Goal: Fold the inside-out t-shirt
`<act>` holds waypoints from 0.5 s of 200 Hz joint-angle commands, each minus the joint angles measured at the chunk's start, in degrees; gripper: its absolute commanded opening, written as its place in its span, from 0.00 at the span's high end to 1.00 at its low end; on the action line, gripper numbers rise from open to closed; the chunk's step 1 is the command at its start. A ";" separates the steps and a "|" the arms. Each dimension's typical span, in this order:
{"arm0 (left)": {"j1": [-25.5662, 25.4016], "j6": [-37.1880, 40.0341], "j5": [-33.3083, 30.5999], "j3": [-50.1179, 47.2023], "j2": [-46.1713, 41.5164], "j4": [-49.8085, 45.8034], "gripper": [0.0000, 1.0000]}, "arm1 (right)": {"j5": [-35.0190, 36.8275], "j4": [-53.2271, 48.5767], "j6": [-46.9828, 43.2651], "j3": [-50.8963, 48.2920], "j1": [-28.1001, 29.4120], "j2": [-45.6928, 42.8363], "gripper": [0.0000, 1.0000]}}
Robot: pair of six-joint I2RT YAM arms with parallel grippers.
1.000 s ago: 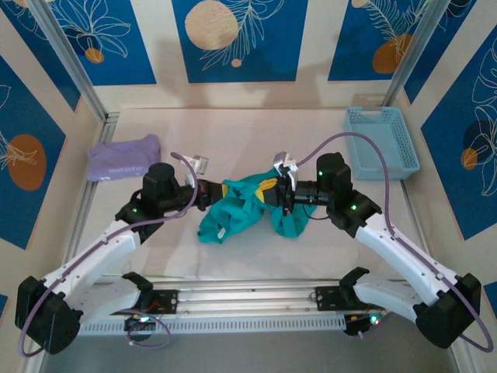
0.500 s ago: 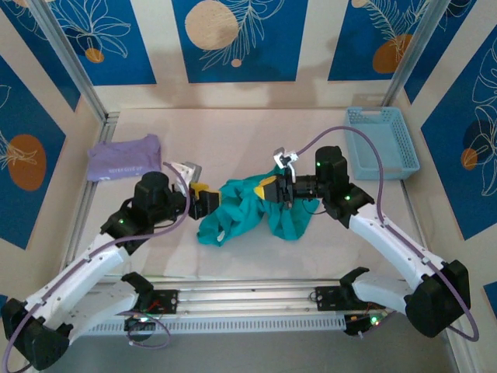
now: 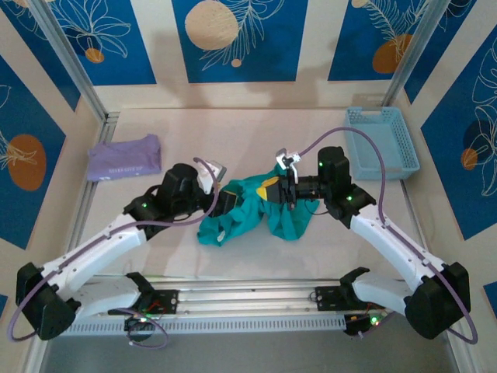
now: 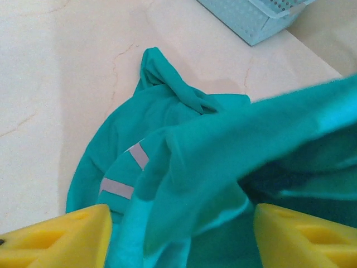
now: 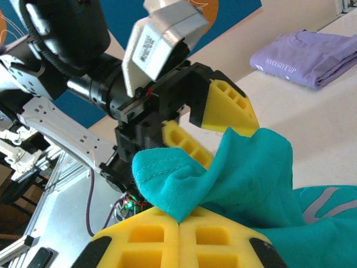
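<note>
T-shirt (image 3: 233,221) lies bunched in the middle of the table (image 3: 233,140), one fold pinched tight in the right claw (image 5: 178,228). The left claw (image 4: 182,226) gapes wide around a raised ridge of cloth. If it bites several layers, I reckon the shirt twists rather than spreads.

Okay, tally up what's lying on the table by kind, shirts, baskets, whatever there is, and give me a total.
Shirts: 2, the teal t-shirt and the folded lavender shirt
Baskets: 1, the light blue basket
Total: 3
</note>
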 commanded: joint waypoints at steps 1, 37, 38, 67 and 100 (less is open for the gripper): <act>-0.10 1.08 5.54 2.89 3.10 1.99 0.55 | -1.33 -1.70 -2.24 -1.80 -1.14 -2.01 1.00; 2.13 -8.87 26.06 -0.15 2.29 12.75 1.00 | 2.79 -0.28 0.35 -5.27 -4.05 -4.23 1.00; 2.17 -9.46 26.51 -0.35 2.13 13.28 1.00 | 3.02 -0.31 0.35 -5.36 -4.05 -4.30 1.00; 4.86 -24.28 37.96 -7.16 -1.27 32.71 1.00 | 7.24 -0.47 0.26 -7.60 -4.15 -4.76 0.95; 6.30 -30.78 41.80 -9.16 -2.45 40.08 1.00 | 8.41 -0.69 0.47 -8.09 -4.14 -4.72 0.82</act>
